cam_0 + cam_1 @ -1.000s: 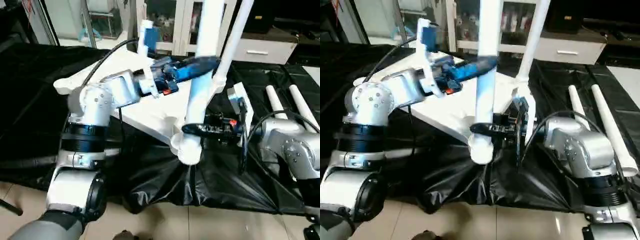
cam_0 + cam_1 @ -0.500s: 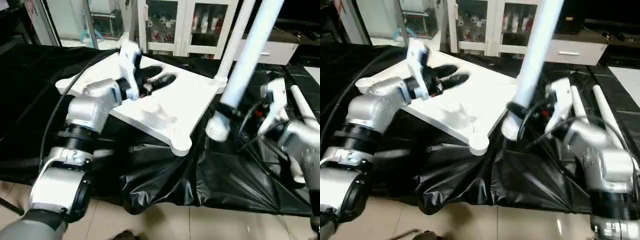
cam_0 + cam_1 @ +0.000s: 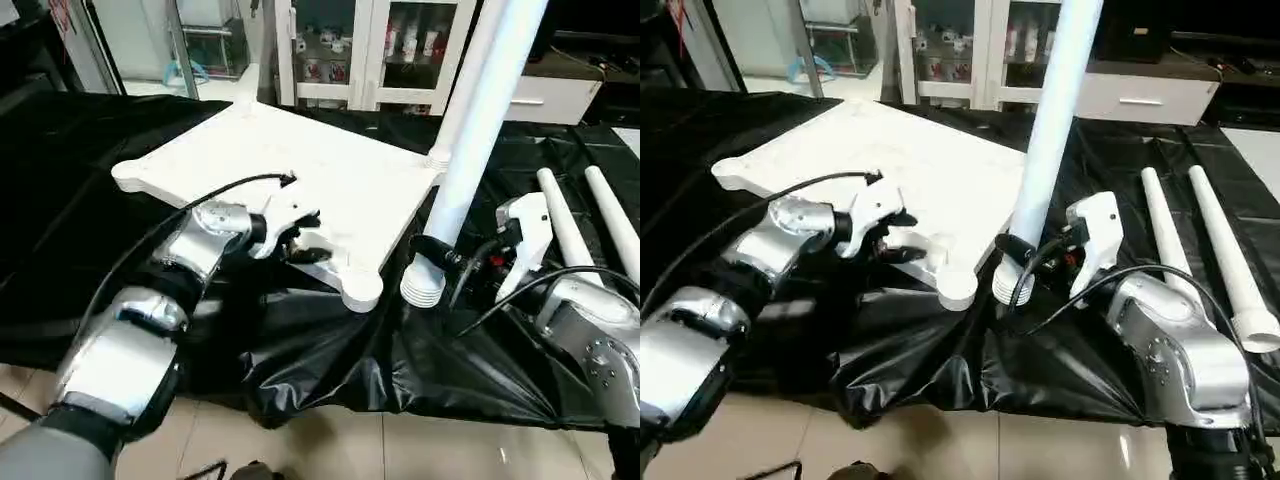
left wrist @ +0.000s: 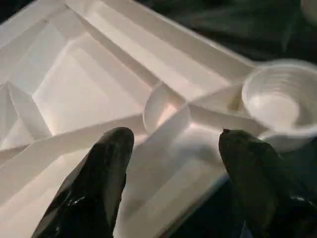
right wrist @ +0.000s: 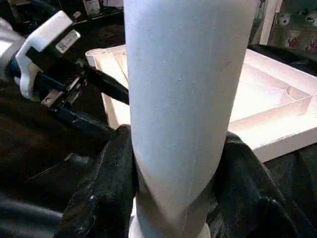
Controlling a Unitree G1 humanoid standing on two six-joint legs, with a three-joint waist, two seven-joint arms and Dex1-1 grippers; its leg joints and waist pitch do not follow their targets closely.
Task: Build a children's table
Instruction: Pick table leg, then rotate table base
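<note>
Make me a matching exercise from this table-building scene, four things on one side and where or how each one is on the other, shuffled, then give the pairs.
Things
1. left gripper
2. right gripper
3. tabletop
4. two spare legs

States
A. lying side by side on the black cover
B. shut on a leg, near its ribbed end
C. underside up on the black cover
D. open, at the tabletop's near edge beside a corner socket

Pairs: 1-D, 2-B, 3-C, 4-A

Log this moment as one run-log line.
right end effector: shut on leg | left end effector: open at tabletop corner socket | two spare legs: on cover
</note>
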